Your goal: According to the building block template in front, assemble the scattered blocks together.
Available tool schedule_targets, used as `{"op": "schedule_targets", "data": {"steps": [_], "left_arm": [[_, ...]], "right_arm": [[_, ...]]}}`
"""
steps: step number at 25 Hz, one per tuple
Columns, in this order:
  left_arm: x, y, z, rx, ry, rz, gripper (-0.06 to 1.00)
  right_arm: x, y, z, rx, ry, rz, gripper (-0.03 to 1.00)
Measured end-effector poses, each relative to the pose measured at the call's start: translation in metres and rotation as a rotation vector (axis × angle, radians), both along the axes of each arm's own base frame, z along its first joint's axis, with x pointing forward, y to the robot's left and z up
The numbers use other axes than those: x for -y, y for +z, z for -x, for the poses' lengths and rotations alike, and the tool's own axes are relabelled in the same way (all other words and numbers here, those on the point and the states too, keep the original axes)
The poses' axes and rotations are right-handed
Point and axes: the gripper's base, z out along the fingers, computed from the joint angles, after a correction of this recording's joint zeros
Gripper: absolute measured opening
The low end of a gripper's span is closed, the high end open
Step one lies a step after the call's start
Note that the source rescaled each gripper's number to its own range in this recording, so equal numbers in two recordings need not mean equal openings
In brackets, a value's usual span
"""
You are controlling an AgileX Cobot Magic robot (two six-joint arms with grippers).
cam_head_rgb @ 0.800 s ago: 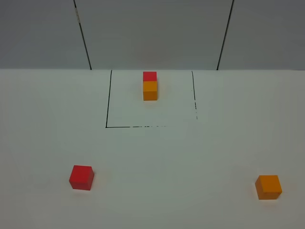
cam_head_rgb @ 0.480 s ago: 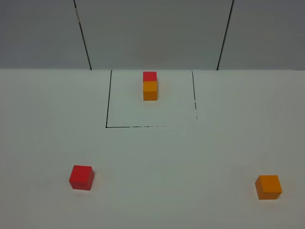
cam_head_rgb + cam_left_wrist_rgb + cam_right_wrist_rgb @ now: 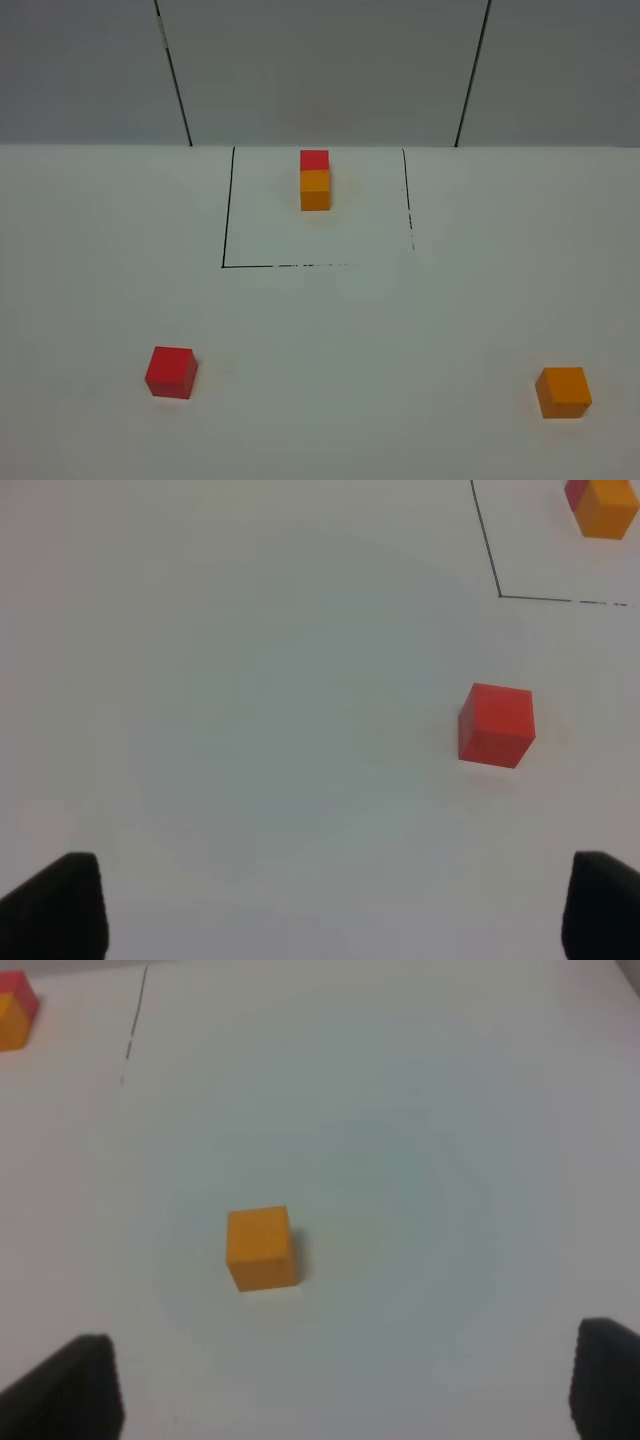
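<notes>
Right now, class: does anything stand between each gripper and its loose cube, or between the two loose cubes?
Nothing visible does. Only bare table lies between the left gripper and the red cube, between the right gripper and the orange cube, and between the two cubes. The template sits farther back.

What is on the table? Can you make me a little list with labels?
template: red and orange pair, touching, inside the black square
red cube: alone, near left of the table
orange cube: alone, near right
loose cubes joined: not yet
left gripper: open, empty
right gripper: open, empty
</notes>
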Motion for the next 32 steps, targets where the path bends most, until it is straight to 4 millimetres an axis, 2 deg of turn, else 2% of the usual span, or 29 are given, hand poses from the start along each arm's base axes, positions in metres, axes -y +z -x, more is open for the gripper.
{"op": "schedule_targets", "data": {"steps": [32], "left_arm": [[0.0,0.0,0.0,0.0,0.0,0.0,1.0]], "right_arm": [[0.0,0.0,0.0,0.0,0.0,0.0,0.79]]}}
